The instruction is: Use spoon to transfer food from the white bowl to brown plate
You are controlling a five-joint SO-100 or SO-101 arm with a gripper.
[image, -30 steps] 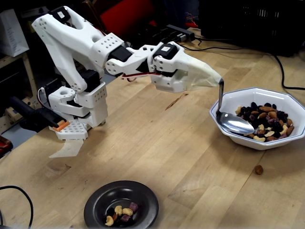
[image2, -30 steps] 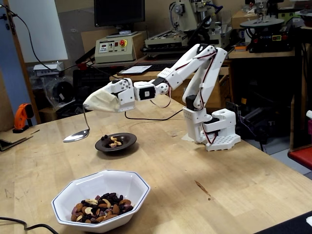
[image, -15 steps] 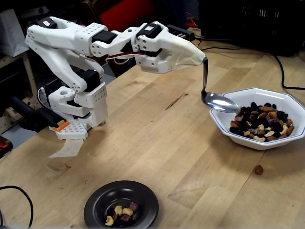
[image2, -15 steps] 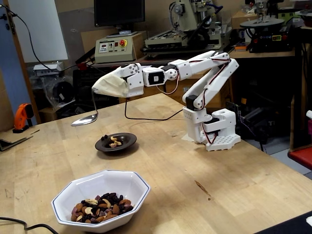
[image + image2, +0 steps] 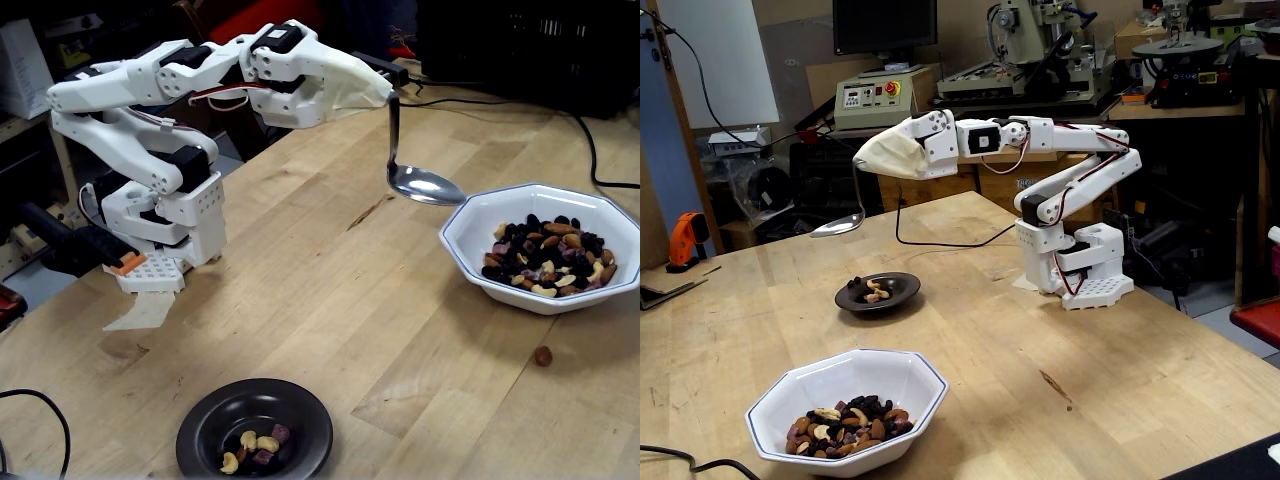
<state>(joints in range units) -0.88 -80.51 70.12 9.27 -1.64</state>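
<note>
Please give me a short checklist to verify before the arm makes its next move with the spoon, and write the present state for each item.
1. Spoon held by the gripper: ok; the handle hangs from the cloth-covered tip, though the fingers are hidden.
2. Spoon carries food: not ok; its bowl looks empty in a fixed view.
3. White bowl has food left: ok; nuts and raisins fill its centre.
4. Brown plate free to receive: ok; only a few pieces lie in it.
5. Spoon clear of the bowl rim: ok; it hangs above the table beside the bowl.
6. Stray nut on the table: not ok; it lies beside the white bowl.
</note>
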